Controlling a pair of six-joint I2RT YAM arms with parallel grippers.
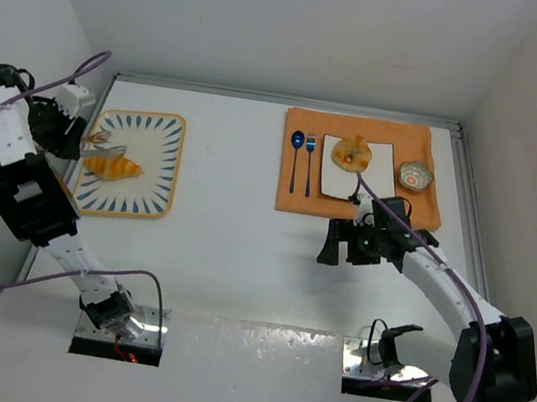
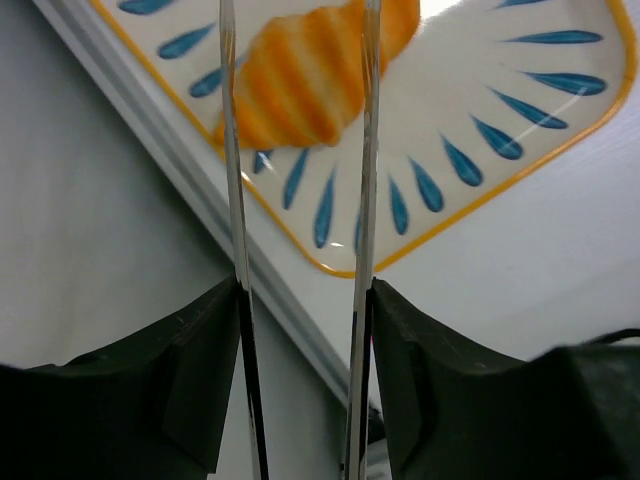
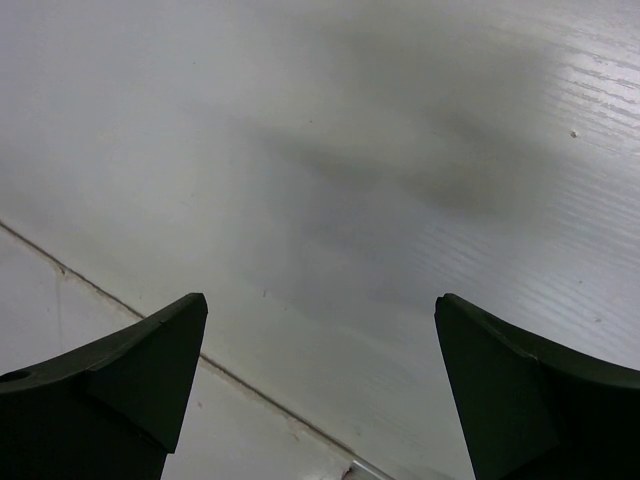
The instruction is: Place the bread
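At my far left, my left gripper is clamped on a pair of tongs, my two fingers pressing on the outer faces of the thin metal arms. The arms stay parted and reach out over the tray, a white one with blue dashes and an orange rim, which lies at the left side of the table. The croissant lies on that tray, towards its left half. In my wrist view the two tong arms cross over it, but I cannot tell whether their tips touch it. Further right, past a bare stretch of table, an orange cloth is spread near the back edge. On it lie a blue spoon and a blue fork side by side. Beside them is a white plate with a pastry on it, and beside the plate is a small bowl. My right gripper hangs over the table just in front of the cloth, its fingers spread wide with nothing between them.
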